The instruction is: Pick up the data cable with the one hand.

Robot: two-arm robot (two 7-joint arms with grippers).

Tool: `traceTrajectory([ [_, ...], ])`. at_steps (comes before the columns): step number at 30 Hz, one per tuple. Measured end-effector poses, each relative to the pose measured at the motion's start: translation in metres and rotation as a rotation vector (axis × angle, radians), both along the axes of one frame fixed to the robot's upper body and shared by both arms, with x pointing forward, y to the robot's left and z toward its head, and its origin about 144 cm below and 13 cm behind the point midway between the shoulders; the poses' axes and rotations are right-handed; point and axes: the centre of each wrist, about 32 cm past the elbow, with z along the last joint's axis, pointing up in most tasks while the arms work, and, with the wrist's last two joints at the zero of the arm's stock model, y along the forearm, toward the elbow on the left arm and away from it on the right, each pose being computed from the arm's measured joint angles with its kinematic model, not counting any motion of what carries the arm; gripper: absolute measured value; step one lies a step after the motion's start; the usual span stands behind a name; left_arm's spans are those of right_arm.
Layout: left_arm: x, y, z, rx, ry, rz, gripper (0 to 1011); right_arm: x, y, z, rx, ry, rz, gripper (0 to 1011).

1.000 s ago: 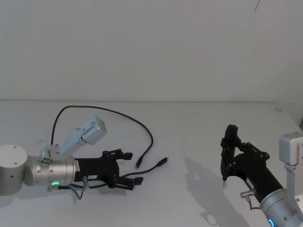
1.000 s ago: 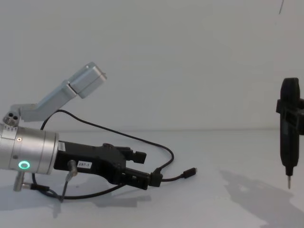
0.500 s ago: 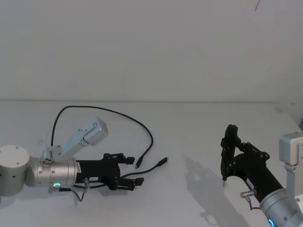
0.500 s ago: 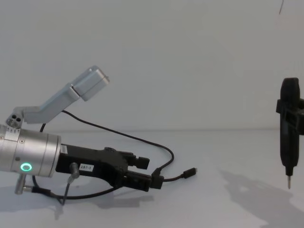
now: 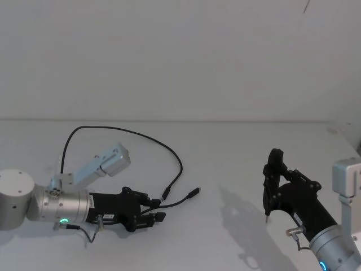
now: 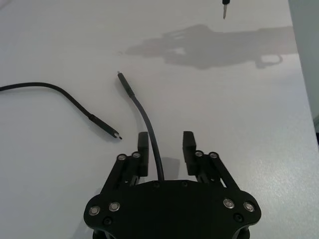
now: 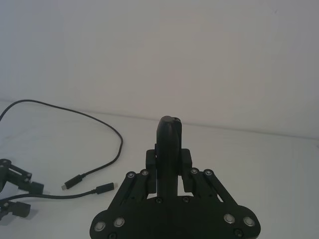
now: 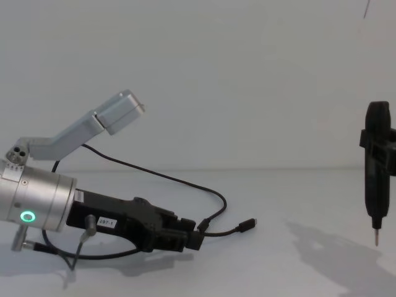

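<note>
The data cable (image 5: 130, 132) is a thin black cord lying in a wide loop on the white table, with two plug ends near the middle. My left gripper (image 5: 155, 209) lies low on the table, open. In the left wrist view one cable branch (image 6: 142, 112) runs between the left gripper's (image 6: 165, 149) fingers, close to one finger (image 6: 143, 154); the other plug end (image 6: 107, 130) lies beside it. From the chest, the left gripper (image 8: 189, 228) tilts down onto the surface, the free plug (image 8: 247, 223) just past it. My right gripper (image 5: 276, 186) hovers at the right, shut on a black pen-shaped tool (image 5: 274, 166).
The white table (image 5: 225, 147) stretches bare between the two arms and ends at a plain wall behind. The pen tool's metal tip (image 8: 376, 238) hangs a little above the surface at the right, and its shadow falls beneath it.
The left gripper has dropped lower onto the table and its fingers have narrowed around the cable branch. The right arm and its tool have not moved.
</note>
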Motion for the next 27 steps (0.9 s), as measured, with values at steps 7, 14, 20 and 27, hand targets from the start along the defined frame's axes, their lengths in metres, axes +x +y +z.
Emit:
traceTrajectory([
  [7,0.000,0.002,0.002,0.026,0.006,-0.011,208,0.000,0.000,0.000,0.000,0.000,0.000,279],
  [14,-0.002,0.004,0.003,0.022,0.007,0.003,42,0.000,0.000,0.000,0.000,0.000,0.000,279],
  [20,-0.004,0.005,0.004,-0.016,-0.002,0.039,40,0.000,0.000,0.000,0.000,0.000,0.000,279],
  [27,-0.007,0.005,0.012,-0.084,-0.017,0.073,40,0.000,0.000,0.000,0.000,0.000,0.000,279],
])
